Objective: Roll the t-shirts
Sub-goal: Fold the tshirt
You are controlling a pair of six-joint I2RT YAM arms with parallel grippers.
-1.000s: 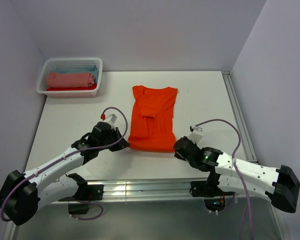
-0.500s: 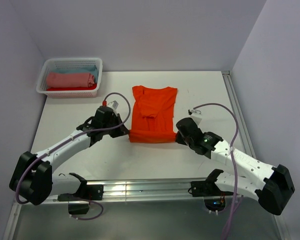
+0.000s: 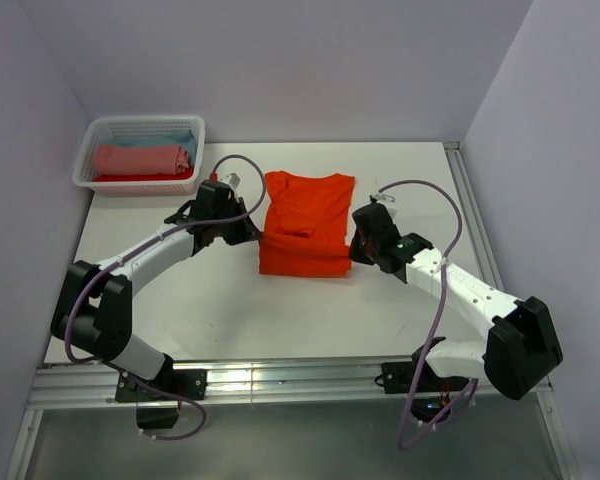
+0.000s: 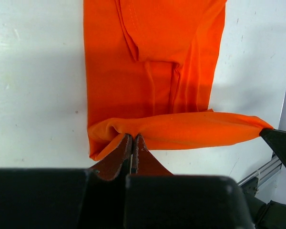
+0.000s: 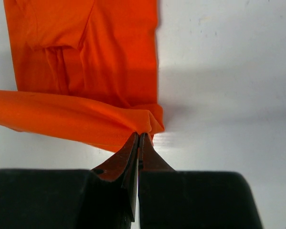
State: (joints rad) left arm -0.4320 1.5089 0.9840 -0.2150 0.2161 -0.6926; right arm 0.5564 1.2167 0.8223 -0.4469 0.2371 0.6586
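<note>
The orange t-shirt (image 3: 306, 225) lies folded lengthwise in the middle of the table, neck toward the back. Its bottom hem is lifted and folded over toward the neck. My left gripper (image 3: 255, 236) is shut on the left corner of the hem (image 4: 115, 131). My right gripper (image 3: 355, 246) is shut on the right corner (image 5: 148, 123). The folded hem stretches between them as a band (image 4: 190, 130). Salmon-pink (image 3: 140, 159), pale blue (image 3: 175, 138) and red (image 3: 130, 178) garments lie in the basket.
A white lattice basket (image 3: 90, 160) stands at the back left corner of the table. A metal rail (image 3: 475, 230) runs along the table's right edge. Walls close the back and both sides.
Both grippers have moved away from me toward the shirt's neck, carrying the bottom hem with them. The shirt now looks shorter, its lower part folded over itself.
</note>
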